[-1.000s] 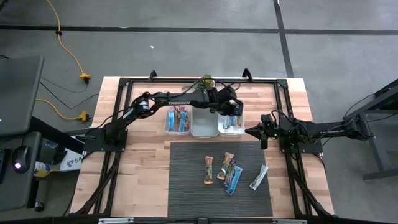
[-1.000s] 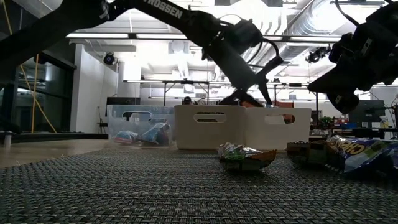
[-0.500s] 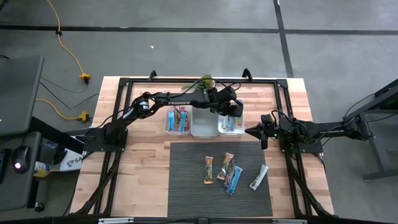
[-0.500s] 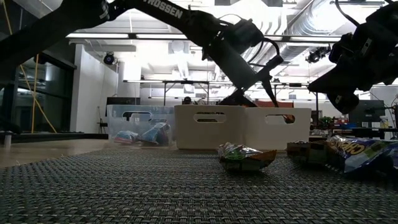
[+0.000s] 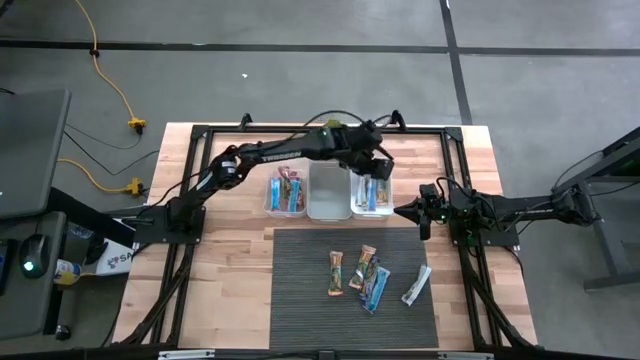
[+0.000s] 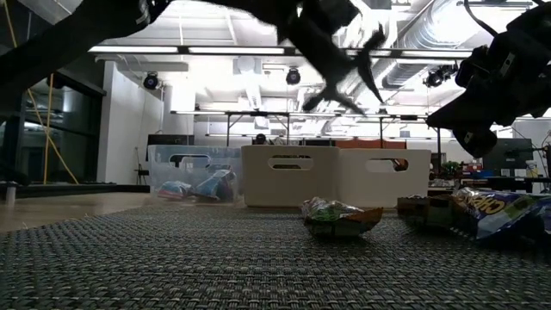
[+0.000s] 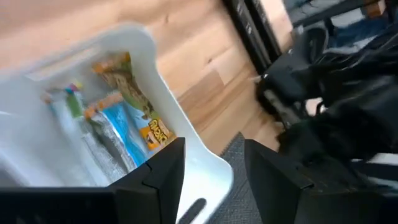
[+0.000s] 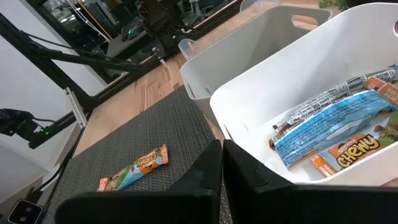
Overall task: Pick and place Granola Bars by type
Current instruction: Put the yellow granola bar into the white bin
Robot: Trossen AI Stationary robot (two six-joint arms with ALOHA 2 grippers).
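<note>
Left gripper [image 5: 373, 172] sits in the upper middle of the high view, above the right-hand bin [image 5: 371, 212], fingers parted with nothing between them. Right gripper [image 5: 408, 212] waits at right centre, just beside that bin, fingers closed together and empty. Granola Bars [image 5: 364, 279]: five lie on the grey mat [image 5: 300, 300] in the lower middle; others lie in the right-hand bin and in the left bin [image 5: 268, 203]. Middle bin [image 5: 328, 192] shows no bars.
</note>
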